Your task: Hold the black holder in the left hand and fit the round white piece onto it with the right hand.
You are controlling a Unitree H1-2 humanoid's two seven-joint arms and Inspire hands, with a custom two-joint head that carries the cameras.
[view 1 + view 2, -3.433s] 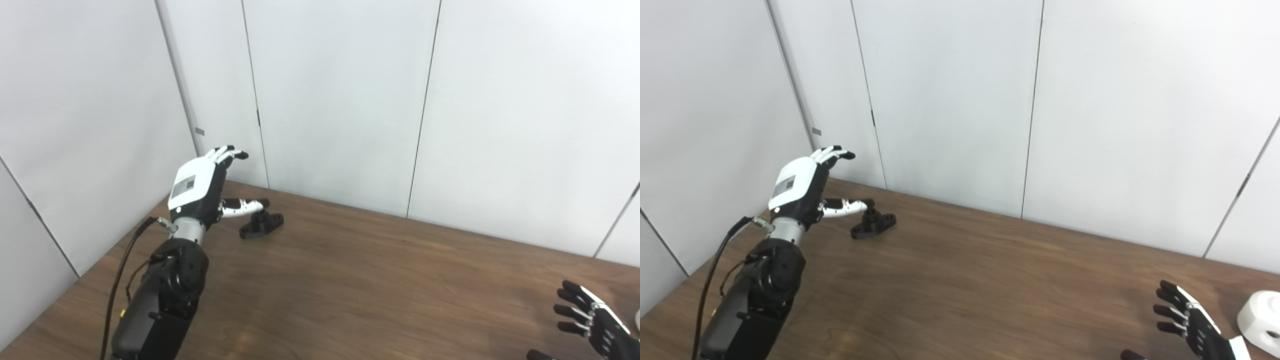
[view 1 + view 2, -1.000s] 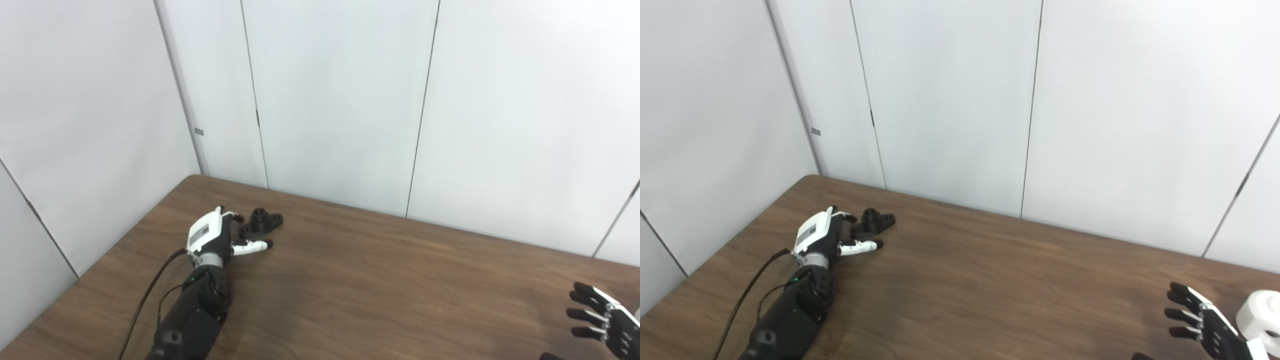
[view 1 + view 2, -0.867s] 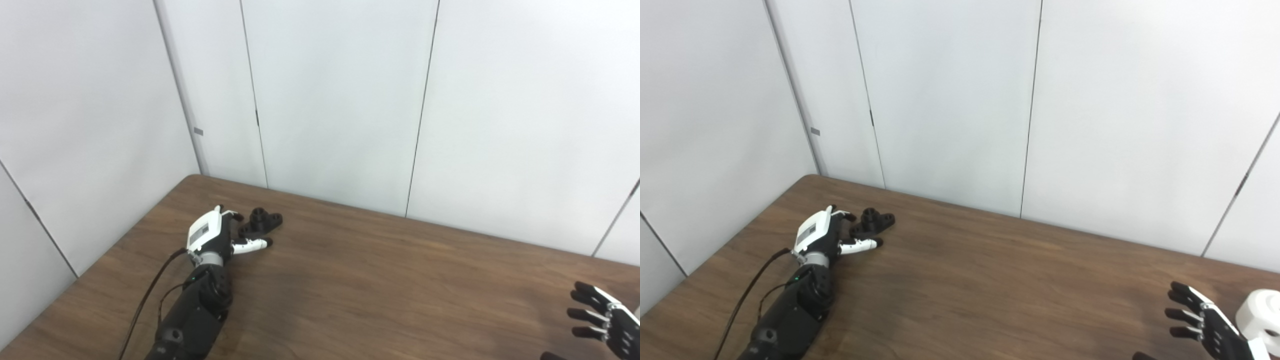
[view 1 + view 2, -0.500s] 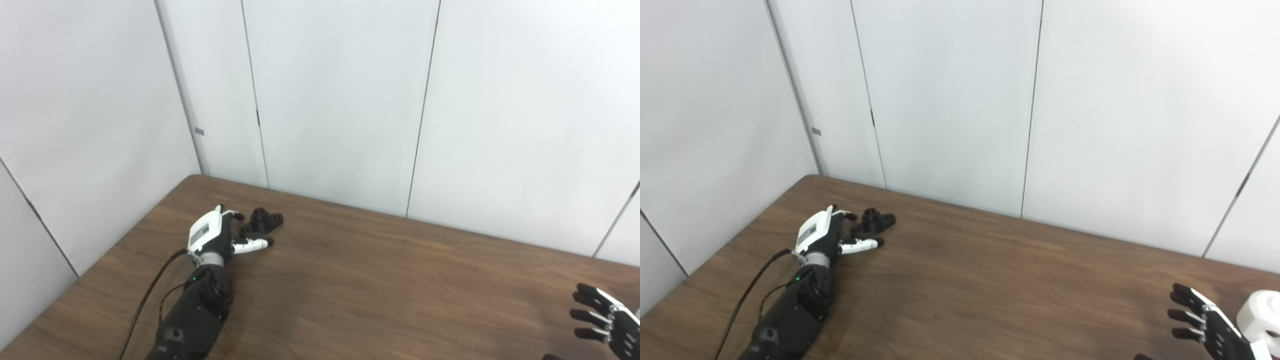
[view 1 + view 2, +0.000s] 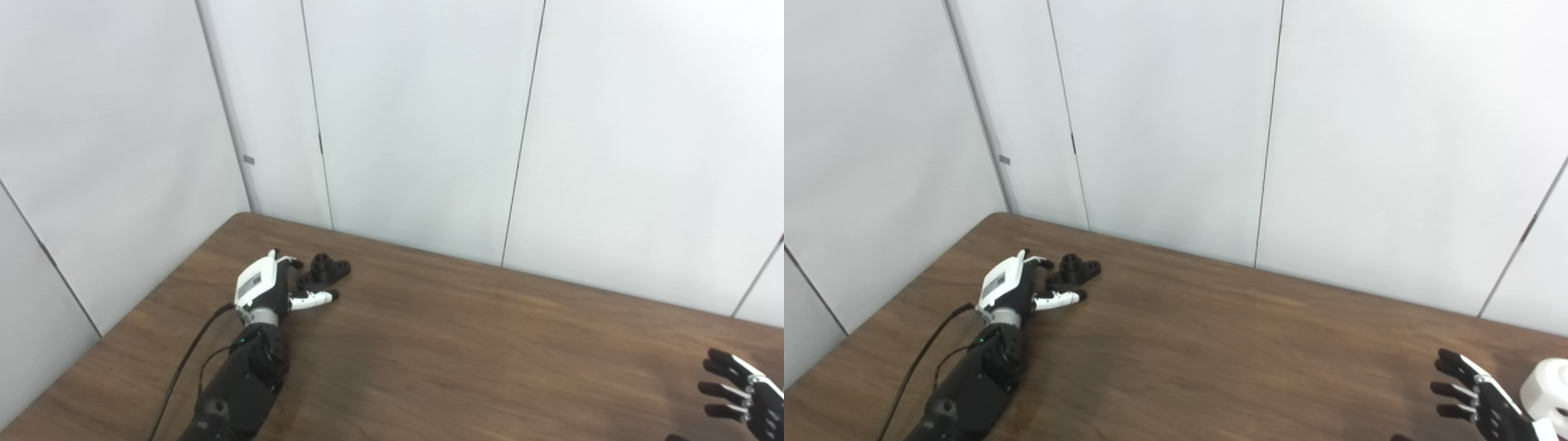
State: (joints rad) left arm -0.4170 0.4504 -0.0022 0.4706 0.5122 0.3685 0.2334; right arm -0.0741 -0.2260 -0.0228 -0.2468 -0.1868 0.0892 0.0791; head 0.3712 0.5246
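left hand (image 5: 264, 289) flat on table (image 5: 465, 355), fingers spread around black holder (image 5: 323, 271), nothing gripped; right hand (image 5: 1479, 398) spread, empty, just left of round white piece (image 5: 1546, 389), far right of holder

round white piece (image 5: 1546, 387) cut by right edge | right hand (image 5: 1479, 401) cut by bottom edge

Wooden table (image 5: 465, 343): black holder (image 5: 324, 270), white piece (image 5: 1546, 386).
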